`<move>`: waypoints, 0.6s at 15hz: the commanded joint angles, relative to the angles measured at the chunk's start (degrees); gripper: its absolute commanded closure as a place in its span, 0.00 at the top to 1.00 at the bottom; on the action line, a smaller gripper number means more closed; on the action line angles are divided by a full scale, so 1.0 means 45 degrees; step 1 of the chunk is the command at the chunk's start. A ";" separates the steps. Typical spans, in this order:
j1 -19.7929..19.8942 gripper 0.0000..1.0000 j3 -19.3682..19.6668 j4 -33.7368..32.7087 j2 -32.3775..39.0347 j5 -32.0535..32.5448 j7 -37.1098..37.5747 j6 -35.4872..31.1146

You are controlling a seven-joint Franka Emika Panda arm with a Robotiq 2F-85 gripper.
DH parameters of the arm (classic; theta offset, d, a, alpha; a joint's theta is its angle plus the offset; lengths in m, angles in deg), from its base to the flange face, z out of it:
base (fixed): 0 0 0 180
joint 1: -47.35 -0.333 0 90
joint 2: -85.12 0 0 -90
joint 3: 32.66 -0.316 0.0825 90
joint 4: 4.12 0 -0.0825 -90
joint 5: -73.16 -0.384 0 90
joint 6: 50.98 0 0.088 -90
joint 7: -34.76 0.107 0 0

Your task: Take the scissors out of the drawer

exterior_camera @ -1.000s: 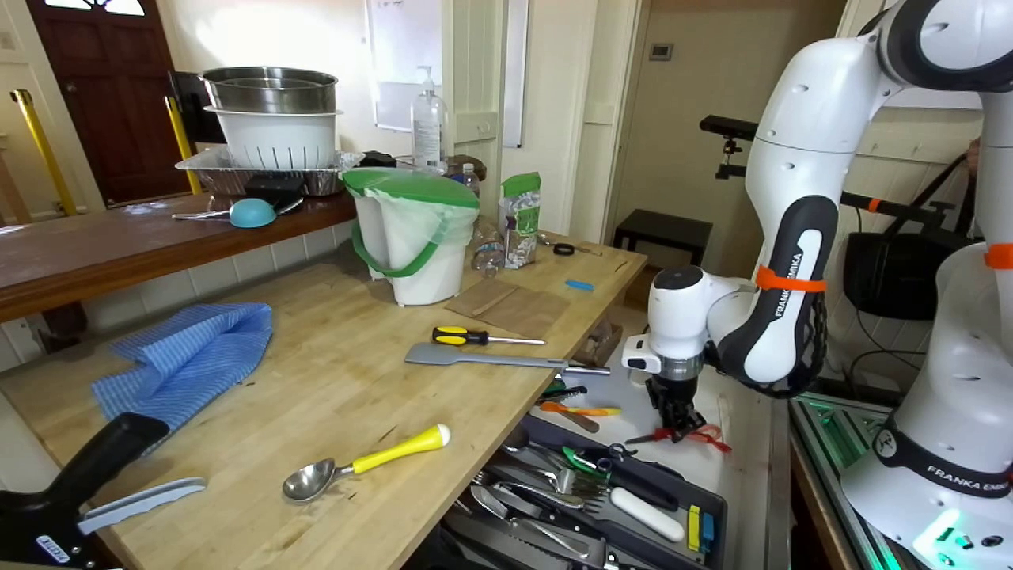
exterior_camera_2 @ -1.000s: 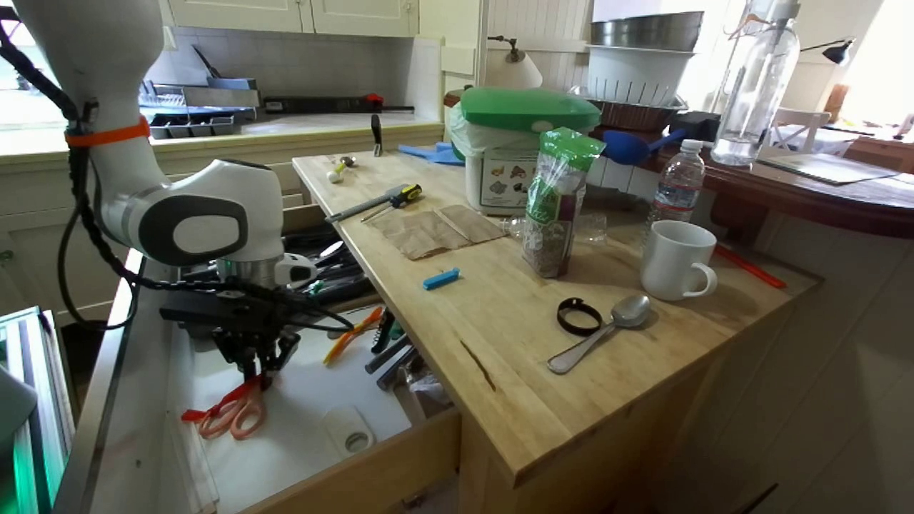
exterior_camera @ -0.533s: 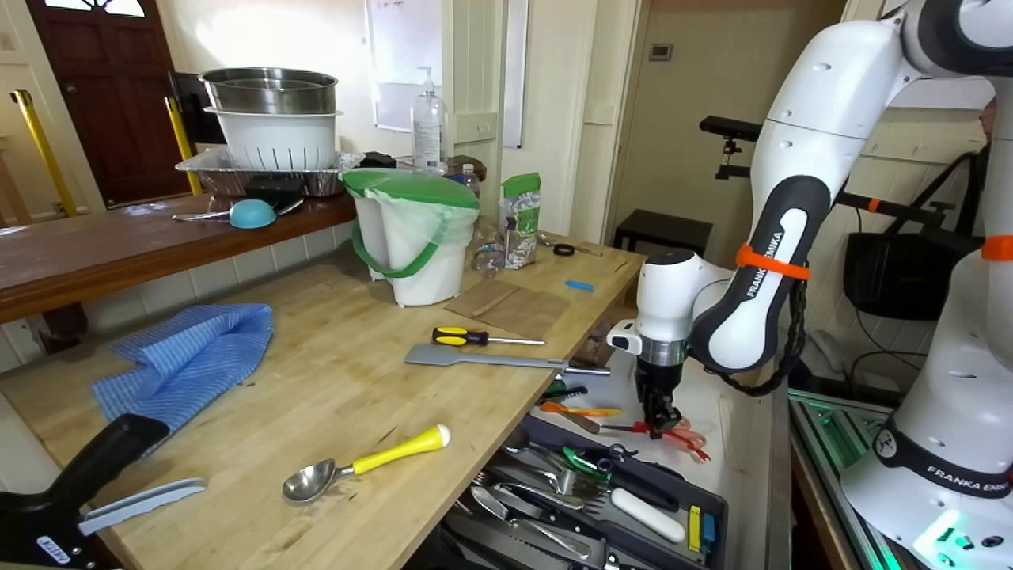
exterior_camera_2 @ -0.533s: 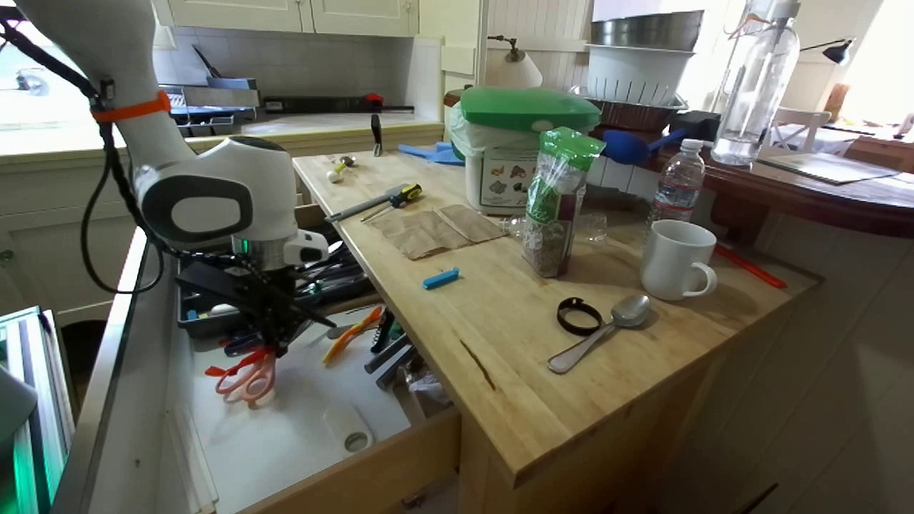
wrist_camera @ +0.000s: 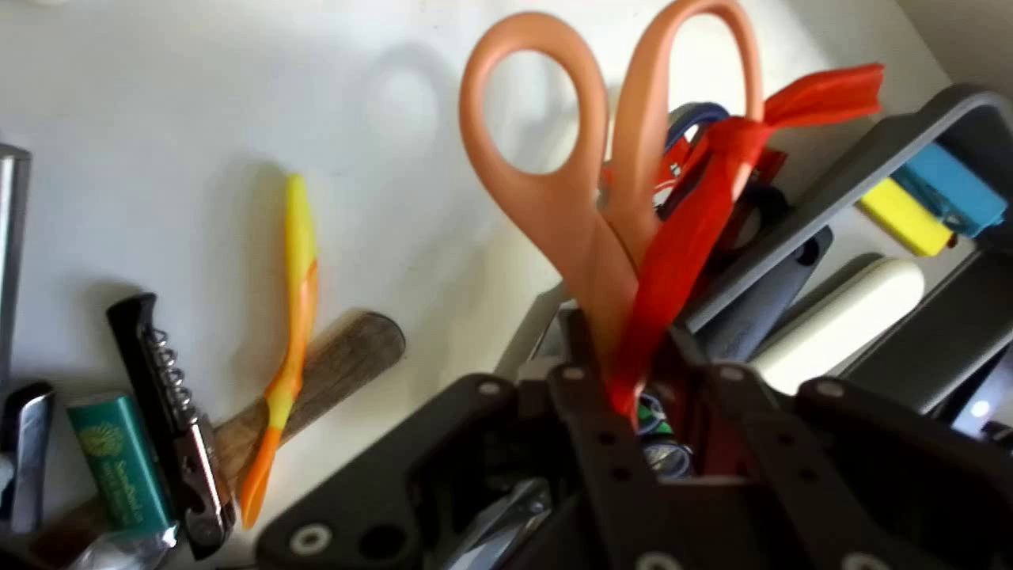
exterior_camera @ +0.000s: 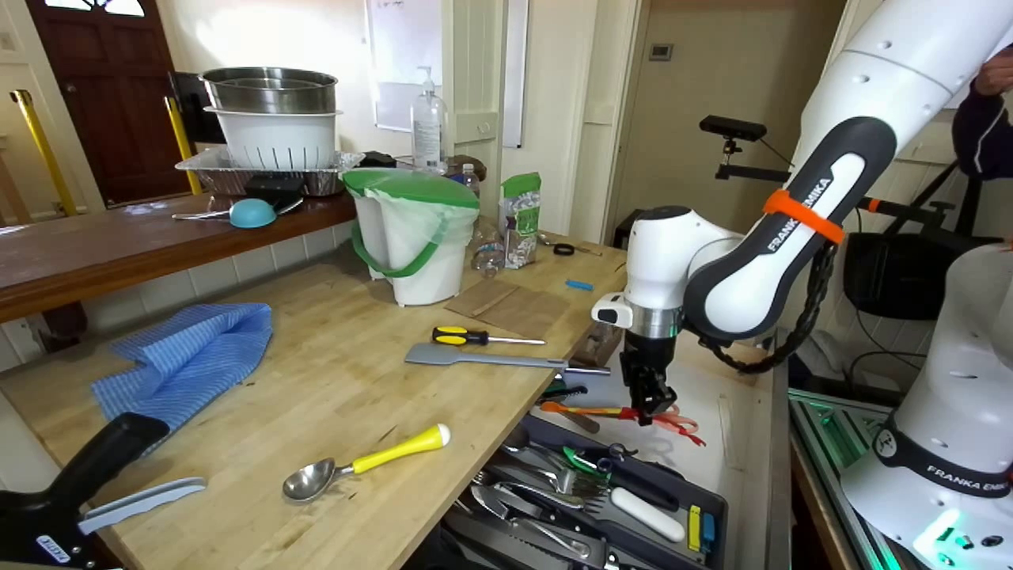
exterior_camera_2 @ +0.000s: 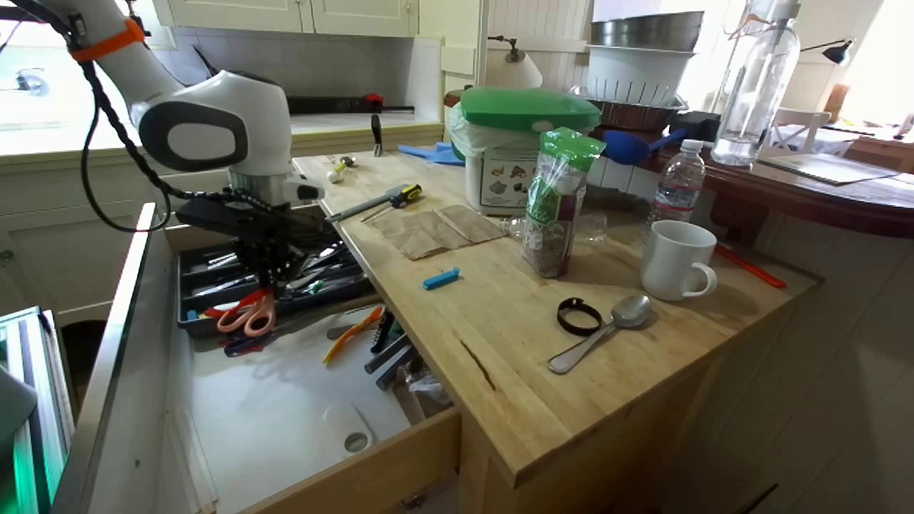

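The scissors have orange-red handles, with a red ribbon tied to them. In the wrist view their handles (wrist_camera: pixel 563 214) point up and away from the fingers, and the blades are hidden. My gripper (wrist_camera: pixel 633 340) is shut on the scissors near the base of the handles. In both exterior views my gripper (exterior_camera: pixel 650 413) (exterior_camera_2: pixel 273 282) holds the scissors (exterior_camera: pixel 677 422) (exterior_camera_2: pixel 268 308) in the air above the open drawer (exterior_camera: pixel 779 483), apart from its floor. The drawer's light-wood end wall (exterior_camera_2: pixel 371 467) shows below the worktop.
A dark tool tray (exterior_camera: pixel 716 514) with several utensils lies in the drawer. Dark-blue-handled scissors (exterior_camera_2: pixel 243 346), a yellow-orange tool (wrist_camera: pixel 301 309) and a corkscrew (wrist_camera: pixel 162 388) lie near it. The worktop (exterior_camera: pixel 316 427) edge overhangs the drawer, holding a screwdriver (exterior_camera: pixel 459 336) and grey spatula (exterior_camera: pixel 475 358).
My gripper has risen with the scissors, from close to the drawer floor to well above it, and shifted toward the tool tray and worktop edge. The dark-blue-handled scissors below are now uncovered.
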 commanded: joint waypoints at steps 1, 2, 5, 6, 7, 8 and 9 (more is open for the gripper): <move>-0.0992 0.06 0.1101 -0.0637 -0.1886 0.1289 -0.0910 0.2926; -0.1216 0.06 0.1307 -0.0952 -0.2217 0.1368 -0.1266 0.3648; -0.1864 0.06 0.1883 -0.2308 -0.2848 0.1012 -0.2564 0.5972; -0.2050 0.06 0.2057 -0.2892 -0.2843 0.0797 -0.3021 0.6752; -0.2173 0.06 0.2168 -0.3365 -0.2943 0.0788 -0.3155 0.7433; -0.2151 0.06 0.2229 -0.3835 -0.2947 0.1015 -0.2684 0.7884; -0.2106 0.06 0.2322 -0.4320 -0.2940 0.1085 -0.2155 0.8290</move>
